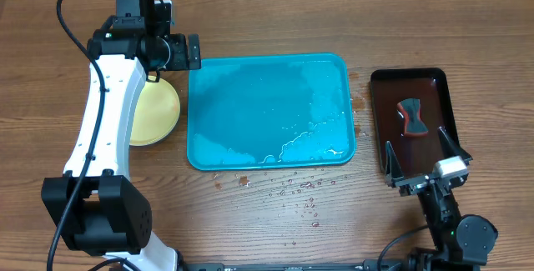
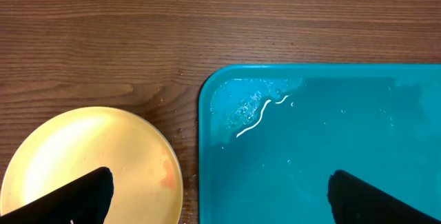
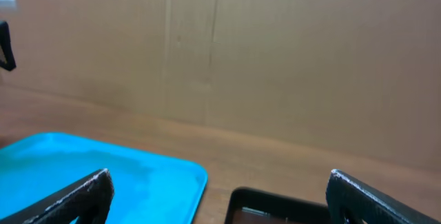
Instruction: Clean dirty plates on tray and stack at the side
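Note:
The turquoise tray [image 1: 267,112] lies mid-table, wet, with no plates on it. It also shows in the left wrist view [image 2: 317,141] and the right wrist view [image 3: 103,172]. A pale yellow plate [image 1: 157,111] sits on the table left of the tray, partly hidden by my left arm. In the left wrist view the plate [image 2: 89,158] has a faint orange smear. No light blue plate is visible. My left gripper [image 1: 192,52] is open and empty above the tray's far left corner, and it shows in its own view [image 2: 220,200]. My right gripper [image 1: 423,161] is open and empty.
A narrow dark tray [image 1: 434,83] at the right holds a dark and red scrubber [image 1: 412,117]. My right gripper hovers over its near end. Water drops [image 1: 288,189] lie on the wood in front of the turquoise tray. A cardboard wall [image 3: 275,58] stands behind the table.

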You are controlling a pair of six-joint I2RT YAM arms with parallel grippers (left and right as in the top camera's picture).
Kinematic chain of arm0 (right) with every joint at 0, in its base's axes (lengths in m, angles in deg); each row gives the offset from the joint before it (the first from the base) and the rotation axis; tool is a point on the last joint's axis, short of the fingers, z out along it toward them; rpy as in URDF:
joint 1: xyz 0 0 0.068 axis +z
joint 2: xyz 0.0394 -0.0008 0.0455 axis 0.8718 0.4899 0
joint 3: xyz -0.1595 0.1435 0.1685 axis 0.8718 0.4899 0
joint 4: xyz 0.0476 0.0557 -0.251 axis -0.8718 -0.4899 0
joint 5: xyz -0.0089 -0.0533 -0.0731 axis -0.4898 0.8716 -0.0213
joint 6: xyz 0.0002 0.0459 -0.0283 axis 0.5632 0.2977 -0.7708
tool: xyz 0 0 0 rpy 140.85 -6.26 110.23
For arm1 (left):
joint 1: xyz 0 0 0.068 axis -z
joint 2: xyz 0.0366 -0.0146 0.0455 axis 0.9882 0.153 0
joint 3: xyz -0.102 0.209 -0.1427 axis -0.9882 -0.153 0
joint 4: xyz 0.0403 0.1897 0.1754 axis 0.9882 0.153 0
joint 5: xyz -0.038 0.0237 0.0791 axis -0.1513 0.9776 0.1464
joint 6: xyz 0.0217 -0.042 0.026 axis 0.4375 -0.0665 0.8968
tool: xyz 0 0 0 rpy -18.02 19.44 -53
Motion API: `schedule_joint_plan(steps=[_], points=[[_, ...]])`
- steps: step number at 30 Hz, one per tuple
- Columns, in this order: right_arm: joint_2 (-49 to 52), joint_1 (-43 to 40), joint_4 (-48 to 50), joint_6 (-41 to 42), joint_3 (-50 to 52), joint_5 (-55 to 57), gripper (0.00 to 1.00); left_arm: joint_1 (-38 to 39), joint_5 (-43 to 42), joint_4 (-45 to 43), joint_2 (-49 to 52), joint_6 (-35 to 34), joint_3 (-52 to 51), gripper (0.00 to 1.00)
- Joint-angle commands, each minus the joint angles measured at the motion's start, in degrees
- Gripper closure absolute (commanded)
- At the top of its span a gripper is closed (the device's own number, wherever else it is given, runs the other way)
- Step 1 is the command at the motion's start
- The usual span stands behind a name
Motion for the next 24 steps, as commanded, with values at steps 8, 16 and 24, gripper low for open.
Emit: schedule_joint_plan(steps=[8,16,24], points=[[-0.68,0.55,1.84,0.98,2.49,1.44,0.0,0.02,-0.22,-0.07,0.74,1.29,0.44,0.01],[-0.68,0.52,-6.23,7.56,2.49,5.05,0.0,0.02,-0.22,-0.07,0.74,1.29,0.44,0.0],[-0.68,0.52,-6.08,7.56,2.49,4.42,0.0,0.02,-0.22,-0.07,0.74,1.29,0.44,0.0]])
